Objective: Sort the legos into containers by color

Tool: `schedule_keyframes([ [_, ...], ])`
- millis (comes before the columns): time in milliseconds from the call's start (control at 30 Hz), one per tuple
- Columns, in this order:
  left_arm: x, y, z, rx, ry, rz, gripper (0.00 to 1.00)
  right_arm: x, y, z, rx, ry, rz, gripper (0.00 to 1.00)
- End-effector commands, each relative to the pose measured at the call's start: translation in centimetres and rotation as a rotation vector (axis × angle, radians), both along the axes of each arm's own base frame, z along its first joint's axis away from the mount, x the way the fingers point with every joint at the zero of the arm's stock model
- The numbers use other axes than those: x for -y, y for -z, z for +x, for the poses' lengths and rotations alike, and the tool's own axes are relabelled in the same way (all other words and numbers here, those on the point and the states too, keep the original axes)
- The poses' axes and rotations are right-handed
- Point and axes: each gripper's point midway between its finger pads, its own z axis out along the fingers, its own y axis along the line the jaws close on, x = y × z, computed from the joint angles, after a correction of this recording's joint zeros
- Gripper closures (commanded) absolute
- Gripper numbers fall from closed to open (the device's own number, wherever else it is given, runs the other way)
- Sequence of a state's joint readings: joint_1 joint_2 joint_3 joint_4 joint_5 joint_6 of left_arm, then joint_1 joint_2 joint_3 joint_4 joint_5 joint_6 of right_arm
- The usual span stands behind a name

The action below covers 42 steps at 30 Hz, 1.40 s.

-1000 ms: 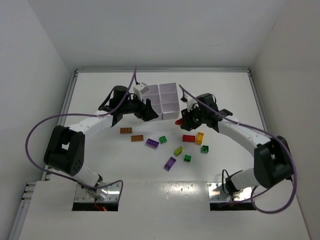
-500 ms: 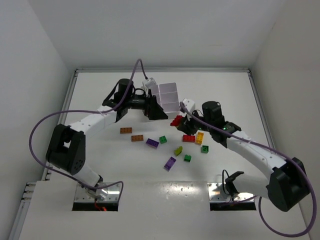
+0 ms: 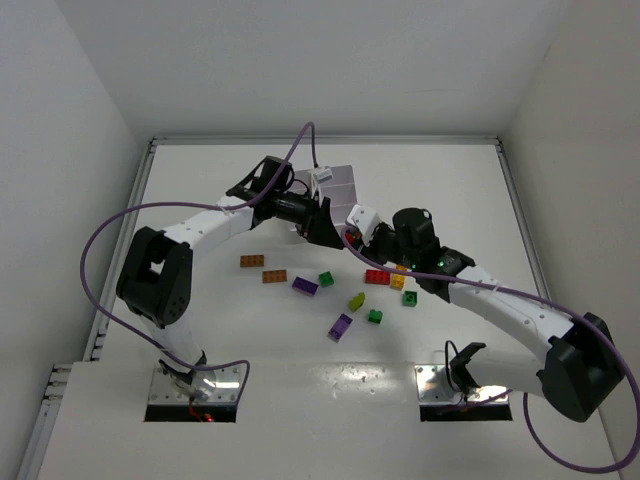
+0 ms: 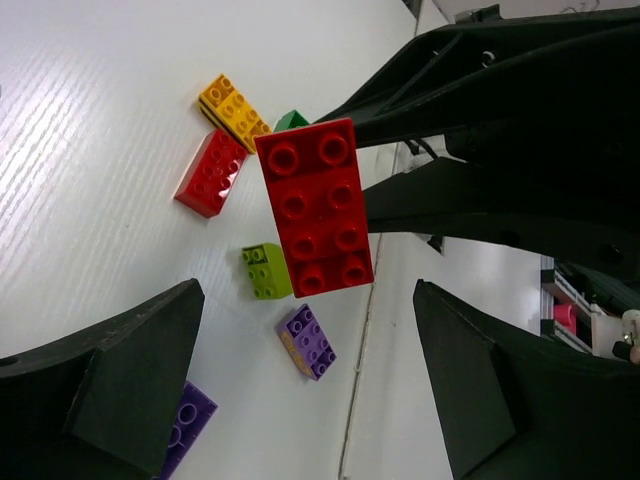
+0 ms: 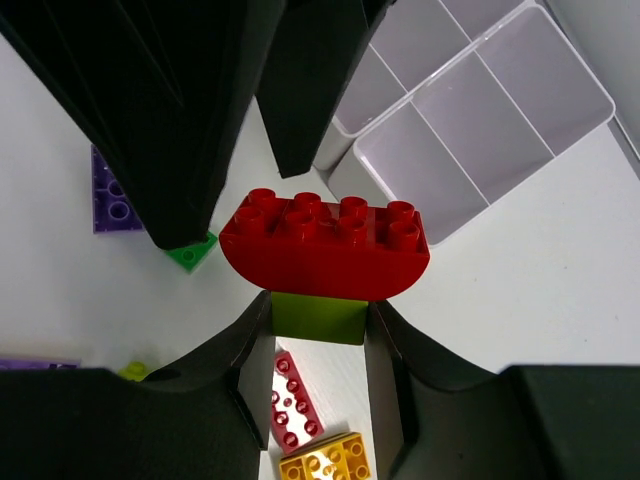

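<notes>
My right gripper [image 5: 318, 330] is shut on a lime-green brick [image 5: 320, 318] with a red brick [image 5: 325, 250] stacked on it, held above the table. My left gripper [image 4: 306, 288] is open and empty, its fingers [image 5: 180, 120] close beside that red brick [image 4: 315, 205]. In the top view the two grippers, left [image 3: 328, 225] and right [image 3: 358, 238], meet just in front of the white containers [image 3: 342, 180], whose compartments [image 5: 480, 110] look empty. Loose on the table are a red brick [image 3: 378, 277], a yellow one [image 3: 398, 280], green ones [image 3: 326, 279], purple ones [image 3: 305, 286] and orange ones [image 3: 252, 261].
More bricks lie nearer the arms: a lime one [image 3: 356, 301], two green ones [image 3: 375, 316] and a purple one [image 3: 340, 326]. White walls close in the table at the back and both sides. The left arm's purple cable [image 3: 300, 140] arches over the containers.
My left gripper has swung right across the front of the containers to the right gripper. The right gripper has kept the red piece and shifted slightly left.
</notes>
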<state>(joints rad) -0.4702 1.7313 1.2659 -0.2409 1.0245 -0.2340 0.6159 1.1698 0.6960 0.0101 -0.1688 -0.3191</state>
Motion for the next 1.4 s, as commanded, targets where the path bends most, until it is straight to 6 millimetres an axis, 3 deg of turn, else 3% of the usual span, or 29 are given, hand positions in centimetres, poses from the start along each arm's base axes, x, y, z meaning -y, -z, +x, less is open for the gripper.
schedule_keyframes([
  [0,0.4,-1.6,0.0,0.042,0.035,-0.019,0.08,-1.0,-3.6,1.3,0.115,0.000,0.041,1.00],
  [267,1.1,-1.8,-0.2,0.059,0.057,-0.024,0.12,-2.6,-3.4,0.9,0.099,-0.039,0.032,1.00],
  [400,1.5,-1.8,-0.4,0.063,0.076,-0.030,0.20,-2.9,-3.3,1.3,0.099,-0.039,0.032,1.00],
  [500,1.7,-1.5,-0.4,0.048,0.091,-0.037,0.33,-3.3,-3.5,1.5,0.103,-0.047,0.039,1.00],
  [600,1.7,-1.8,-0.2,0.056,0.091,-0.041,0.60,-3.3,-3.2,1.5,0.102,-0.051,0.028,1.00],
  [633,1.7,-1.7,-0.1,0.059,0.083,-0.035,0.77,-3.3,-3.2,1.5,0.102,-0.051,0.028,1.00],
  [733,1.7,-1.5,0.3,0.066,0.066,-0.021,0.93,-2.5,-2.2,1.3,0.085,-0.046,0.003,1.00],
  [833,1.4,-1.0,0.3,0.065,0.047,-0.002,0.96,-0.6,-1.3,0.9,0.110,-0.006,-0.034,1.00],
  [867,1.1,-1.3,0.6,0.078,0.030,-0.001,0.96,0.5,0.0,0.6,0.096,0.020,-0.055,1.00],
  [900,1.0,-1.5,0.4,0.087,0.030,-0.006,0.96,1.2,-0.5,0.5,0.120,0.027,-0.055,1.00],
  [1100,-1.4,-0.9,2.0,0.074,-0.078,0.004,0.97,5.3,3.9,-0.9,0.032,0.081,-0.159,1.00],
  [1167,-1.8,-1.1,2.6,0.096,-0.100,0.012,0.97,5.6,5.4,-1.3,-0.034,0.080,-0.168,1.00],
  [1267,-2.3,-0.5,3.1,0.095,-0.130,0.033,0.97,5.3,6.2,-1.3,-0.128,0.062,-0.161,1.00],
  [1300,-2.4,-0.8,3.2,0.105,-0.137,0.034,0.97,5.5,7.8,-1.4,-0.204,0.071,-0.181,1.00],
  [1367,-2.5,-0.7,3.4,0.109,-0.148,0.042,0.97,5.2,8.6,-1.4,-0.312,0.056,-0.200,1.00],
])
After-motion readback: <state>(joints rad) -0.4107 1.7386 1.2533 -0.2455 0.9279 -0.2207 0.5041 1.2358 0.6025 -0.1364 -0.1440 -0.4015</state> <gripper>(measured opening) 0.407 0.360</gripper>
